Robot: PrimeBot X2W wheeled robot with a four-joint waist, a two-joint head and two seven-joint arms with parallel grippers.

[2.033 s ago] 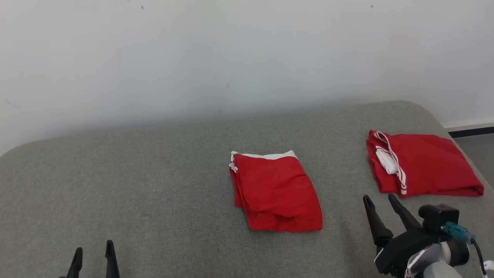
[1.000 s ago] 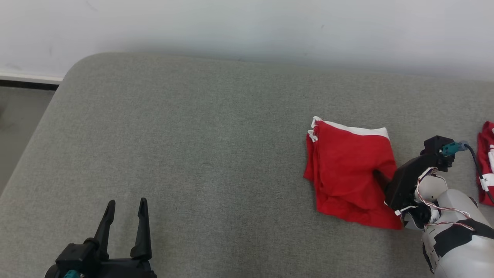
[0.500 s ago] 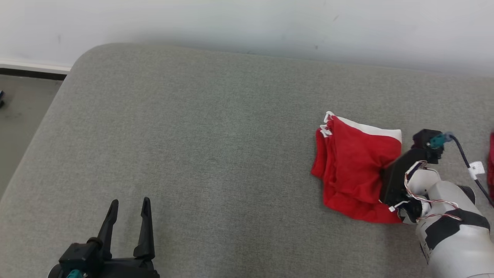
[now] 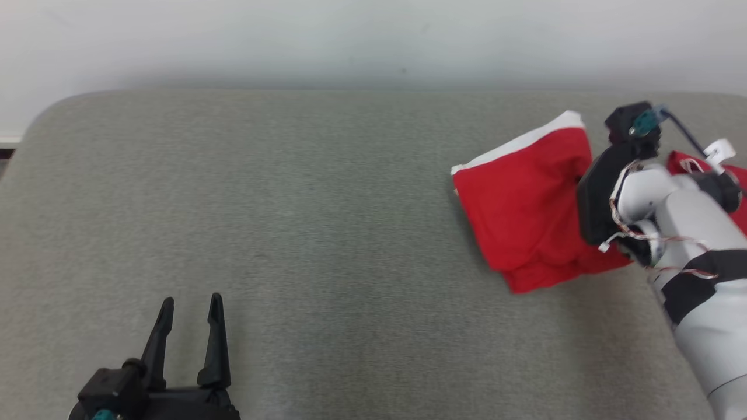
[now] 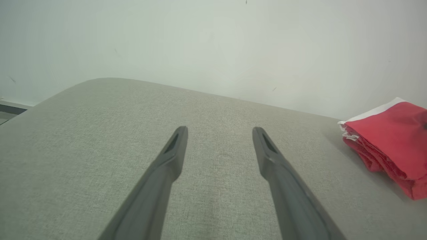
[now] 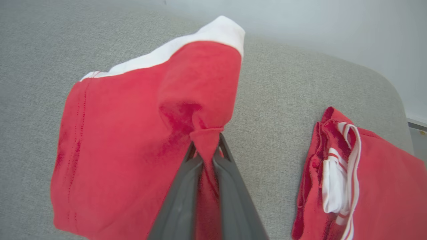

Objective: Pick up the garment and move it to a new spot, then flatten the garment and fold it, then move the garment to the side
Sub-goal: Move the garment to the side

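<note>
1. Folded red garment (image 4: 525,216), white band: right of centre on the grey cushion (image 4: 292,204), its gripped edge raised and tilted.
2. Right gripper (image 6: 206,146): jaws narrow, pinching a tuck of the garment's red cloth. 1 second ago they stood wide at this edge, so the grip is new. The move to the side looks begun, probably toward the second folded garment (image 6: 367,186).
3. Left gripper (image 4: 192,298): wide, empty, well apart.
</note>
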